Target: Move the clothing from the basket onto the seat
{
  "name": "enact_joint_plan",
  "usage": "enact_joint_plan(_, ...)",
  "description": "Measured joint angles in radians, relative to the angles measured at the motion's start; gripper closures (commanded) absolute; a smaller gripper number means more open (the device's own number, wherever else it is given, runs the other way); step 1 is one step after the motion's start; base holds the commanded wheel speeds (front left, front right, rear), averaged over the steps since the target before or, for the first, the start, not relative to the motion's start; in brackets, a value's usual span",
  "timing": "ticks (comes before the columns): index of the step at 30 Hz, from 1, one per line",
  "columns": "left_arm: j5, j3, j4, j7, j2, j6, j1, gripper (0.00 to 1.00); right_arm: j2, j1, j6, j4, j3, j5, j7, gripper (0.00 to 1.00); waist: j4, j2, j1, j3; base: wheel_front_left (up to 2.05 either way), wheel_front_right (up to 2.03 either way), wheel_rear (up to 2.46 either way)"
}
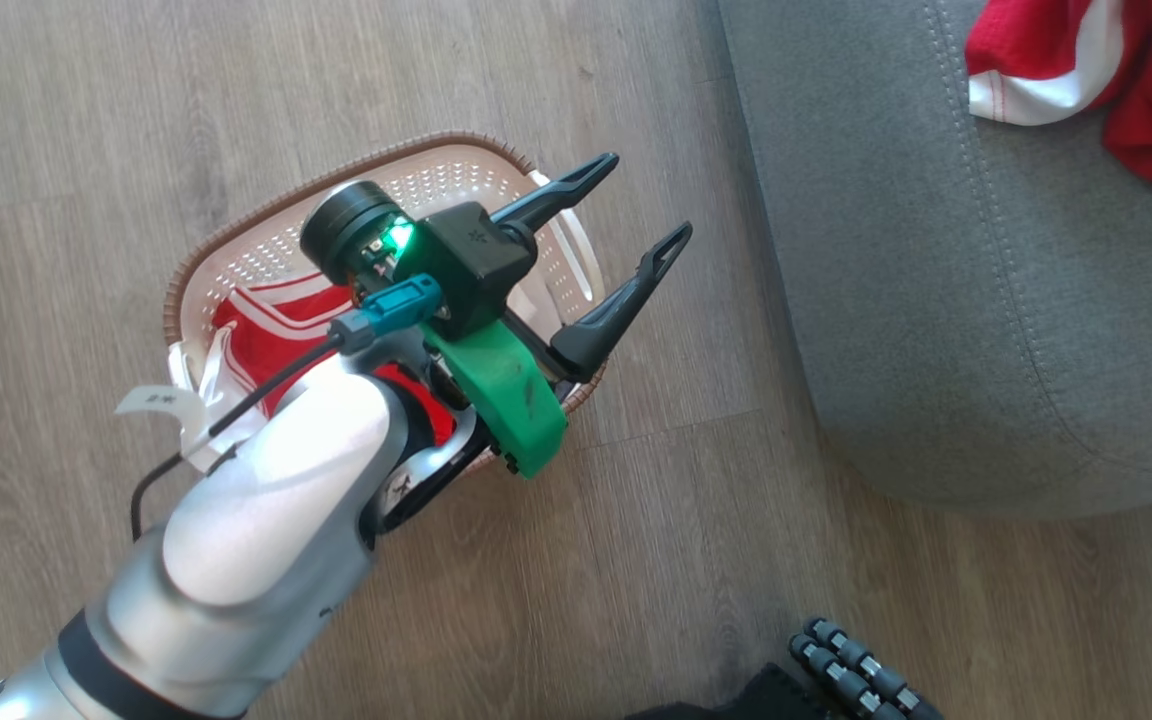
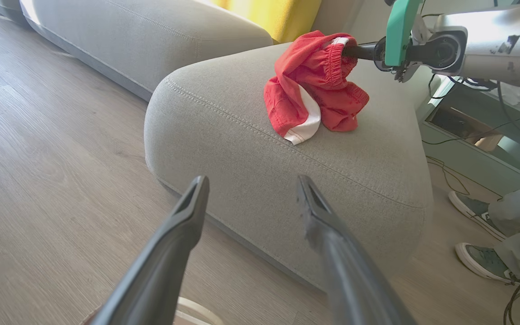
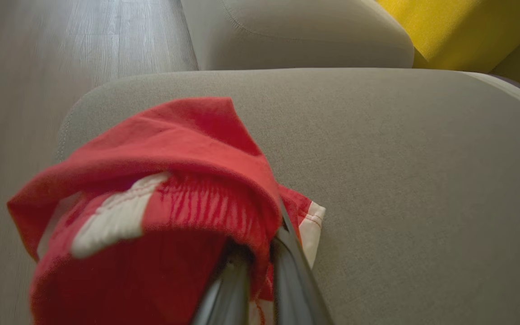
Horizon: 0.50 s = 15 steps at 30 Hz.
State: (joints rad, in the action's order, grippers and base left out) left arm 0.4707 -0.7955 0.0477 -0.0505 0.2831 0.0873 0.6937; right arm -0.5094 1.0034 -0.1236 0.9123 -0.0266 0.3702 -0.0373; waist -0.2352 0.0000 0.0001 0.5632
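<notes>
While my left gripper hangs over the basket with its two dark fingers spread wide and nothing between them, my right gripper is pinched tight on a bunched red garment with white trim. The fingertips are buried in the gathered waistband fabric. The lower folds of that garment rest on top of the light grey seat, near its rounded corner and stitched seam, while the upper part is lifted in my grip. A second red piece with white stripes lies inside the basket, partly hidden under my left forearm. The basket stands on the pale wood-plank floor, just beside the seat and apart from it. Behind the seat there is another grey cushion and a yellow cushion. A person's grey shoes stand on the floor at the seat's far side.
</notes>
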Motion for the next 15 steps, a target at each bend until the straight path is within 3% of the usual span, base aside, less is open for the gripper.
enact_joint_plan(1, 0.000, 0.000, 0.002, 0.001, 0.000, -0.001, 0.000, 0.00, 0.001, 0.000, 0.000, 0.022, -0.001, 0.000, 0.021, 0.77, 0.004, 0.0000, 0.0000, 0.001, 0.00, 0.00, 0.00)
enact_joint_plan(2, 0.000, 0.000, 0.004, 0.001, 0.000, -0.001, 0.000, 0.00, 0.001, 0.000, 0.000, 0.042, -0.001, 0.001, 0.043, 0.20, 0.007, 0.0000, 0.0000, 0.001, 0.00, 0.00, 0.00)
enact_joint_plan(3, 0.000, 0.000, 0.008, 0.001, 0.000, -0.001, 0.000, 0.00, 0.001, 0.000, 0.000, 0.058, -0.001, 0.002, 0.061, 0.00, 0.009, 0.0000, 0.0000, 0.000, 0.00, 0.00, 0.00)
enact_joint_plan(15, 0.013, 0.002, 0.030, 0.032, -0.002, -0.017, 0.000, 0.00, -0.005, 0.024, 0.000, 0.090, -0.078, 0.064, 0.184, 0.00, -0.006, 0.0000, 0.0000, -0.061, 0.00, 0.00, 0.00)
